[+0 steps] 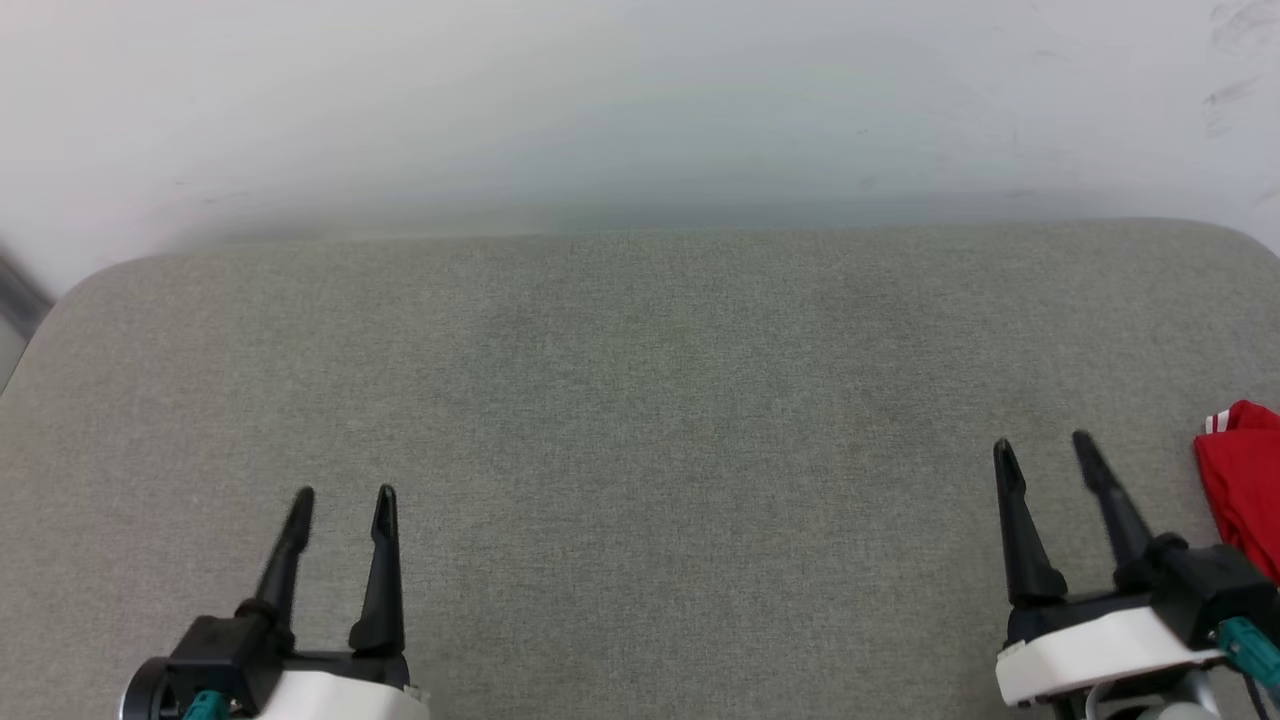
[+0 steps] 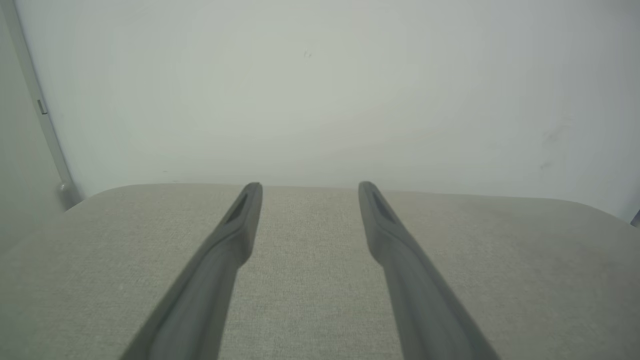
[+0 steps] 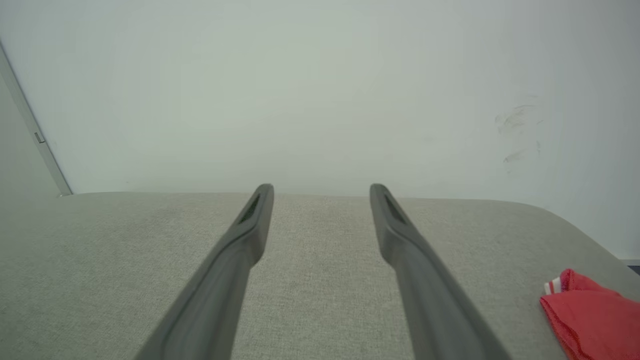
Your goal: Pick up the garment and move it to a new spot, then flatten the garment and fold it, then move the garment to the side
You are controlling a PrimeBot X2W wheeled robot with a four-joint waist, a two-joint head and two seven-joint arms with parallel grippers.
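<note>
You are looking at the garment [image 1: 1243, 485] lying at the far right side of the grey surface [image 1: 640, 400], with the head view's edge cutting most of it off. It is showing plain red fabric with soft creases, and a small bit of red-and-white stripe trim is peeking out at its upper left corner. In the right wrist view the garment [image 3: 590, 315] is resting low on the surface; neatly folded or just bunched, you cannot tell.

Grey fabric-covered surface [image 1: 640, 400] with rounded corners, white wall [image 1: 640, 100] behind (faint scuffs [image 1: 1228, 95] at right)
</note>
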